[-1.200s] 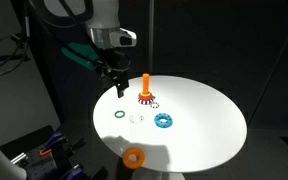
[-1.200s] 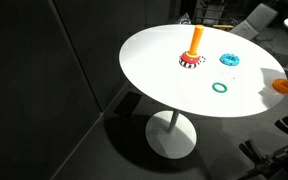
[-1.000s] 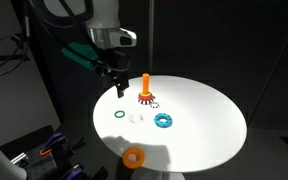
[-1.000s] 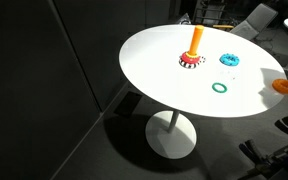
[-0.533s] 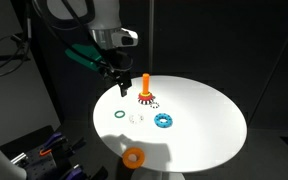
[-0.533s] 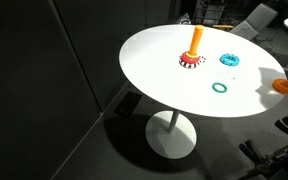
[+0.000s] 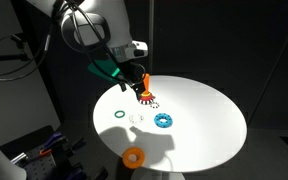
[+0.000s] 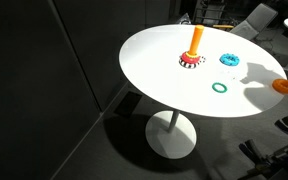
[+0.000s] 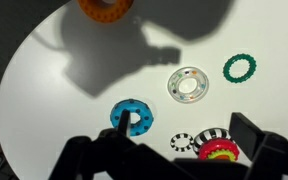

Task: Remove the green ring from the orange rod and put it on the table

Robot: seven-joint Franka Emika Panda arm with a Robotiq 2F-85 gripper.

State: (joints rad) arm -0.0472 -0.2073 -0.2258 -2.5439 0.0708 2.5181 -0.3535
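The fingers (image 9: 256, 146) are standing wide apart in the wrist view and are gripping nothing. The red-and-white base (image 9: 216, 150) is showing low between them, nearer one finger. In an exterior view they are hovering close beside the orange rod (image 8: 196, 38), which is standing upright. The green ring (image 9: 240, 68) is lying flat on the white tabletop (image 8: 154, 50), apart from the rod, with a clear ring (image 9: 188, 84) near it and a blue toothed ring (image 9: 132, 114) farther along. An orange ring (image 9: 106, 8) is lying near the tabletop's edge.
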